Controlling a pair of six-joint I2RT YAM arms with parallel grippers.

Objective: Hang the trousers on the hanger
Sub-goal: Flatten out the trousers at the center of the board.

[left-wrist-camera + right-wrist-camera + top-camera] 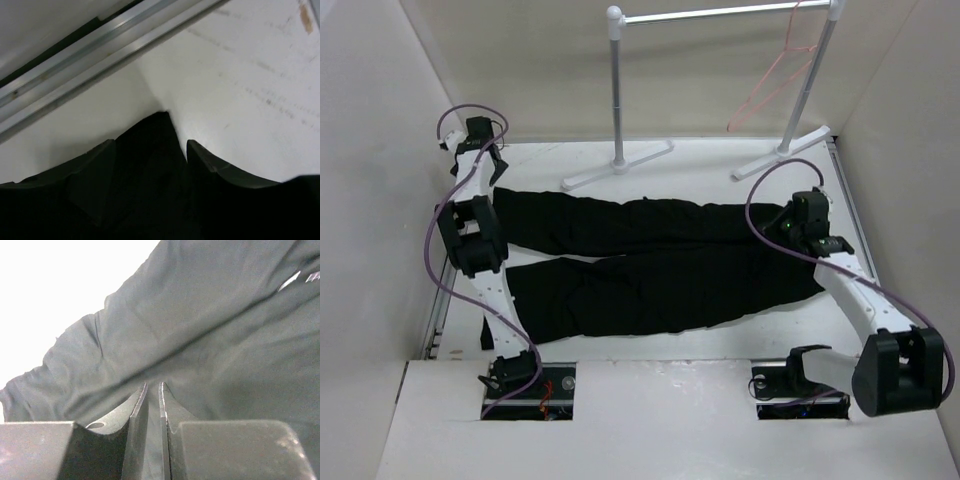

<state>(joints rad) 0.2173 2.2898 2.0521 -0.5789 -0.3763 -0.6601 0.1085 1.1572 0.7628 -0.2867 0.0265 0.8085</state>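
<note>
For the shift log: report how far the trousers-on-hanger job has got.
Done: nothing yet; the trousers lie flat on the table. In hand: the right tool is shut and empty above the waist end, the left tool straddles a cuff corner. Left: lift them and drape them over the hanger, which hangs on the rack.

Black trousers (650,265) lay flat on the table (720,340), slightly rumpled. Waist to the right, both legs stretched out leftward, side by side. Pink-orange wire hanger (757,100) hung by its hook from the rail (720,13), far right.
</note>
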